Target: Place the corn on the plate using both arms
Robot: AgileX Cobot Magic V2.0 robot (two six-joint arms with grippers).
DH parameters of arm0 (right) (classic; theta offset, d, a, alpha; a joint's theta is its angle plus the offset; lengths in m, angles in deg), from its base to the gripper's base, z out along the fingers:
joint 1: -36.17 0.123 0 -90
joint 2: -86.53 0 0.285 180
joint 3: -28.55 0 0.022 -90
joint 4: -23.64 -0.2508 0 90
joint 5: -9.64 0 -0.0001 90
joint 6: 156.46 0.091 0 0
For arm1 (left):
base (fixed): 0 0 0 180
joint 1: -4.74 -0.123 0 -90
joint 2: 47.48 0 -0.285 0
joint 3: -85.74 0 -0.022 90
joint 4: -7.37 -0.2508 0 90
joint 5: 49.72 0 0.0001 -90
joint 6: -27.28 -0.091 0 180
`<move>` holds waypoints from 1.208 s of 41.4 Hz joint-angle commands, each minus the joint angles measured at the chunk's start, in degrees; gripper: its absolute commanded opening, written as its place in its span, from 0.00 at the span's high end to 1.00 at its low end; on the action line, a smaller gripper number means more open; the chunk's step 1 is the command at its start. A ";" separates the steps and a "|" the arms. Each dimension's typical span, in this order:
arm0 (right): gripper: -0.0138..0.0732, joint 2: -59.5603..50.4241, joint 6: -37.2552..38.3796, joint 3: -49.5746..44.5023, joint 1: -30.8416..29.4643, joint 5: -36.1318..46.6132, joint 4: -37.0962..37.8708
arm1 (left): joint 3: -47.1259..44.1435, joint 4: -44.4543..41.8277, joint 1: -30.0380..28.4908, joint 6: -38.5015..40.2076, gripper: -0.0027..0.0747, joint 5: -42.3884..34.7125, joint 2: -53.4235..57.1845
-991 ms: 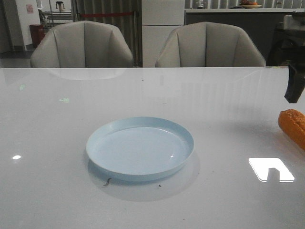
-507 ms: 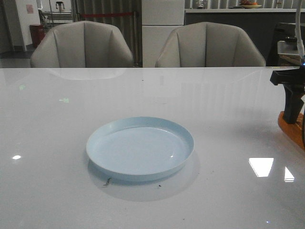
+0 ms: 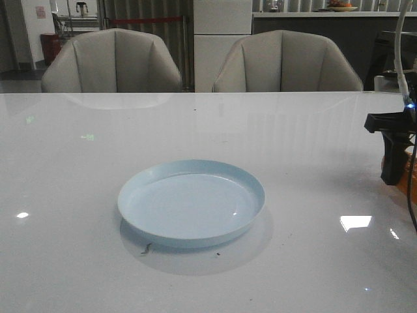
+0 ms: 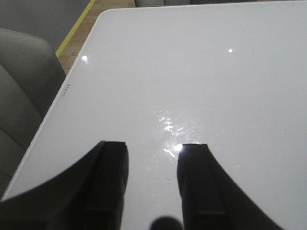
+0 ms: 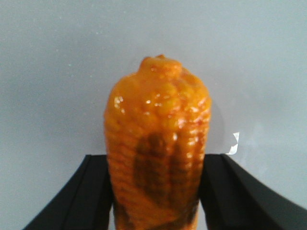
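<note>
corn [image 5: 157, 153] is flanked by right hand [image 5: 156, 191] fingers | hand spread, contact can't be told | plate [image 3: 191, 203] sits near the middle of bench [image 3: 78, 163]

Open table [image 3: 300, 261] all around the plate [image 3: 191, 203].

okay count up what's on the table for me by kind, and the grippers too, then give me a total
Corn: 1, orange, between the right gripper's fingers
Plate: 1, pale blue, nothing on it
Grippers: 2, the left gripper and the right gripper
Total: 4
</note>
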 commanded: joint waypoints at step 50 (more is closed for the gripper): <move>0.77 4.28 -3.72 29.38 30.94 -13.19 -10.23 | 1.65 0.02 -0.15 0.11 0.54 -4.11 0.18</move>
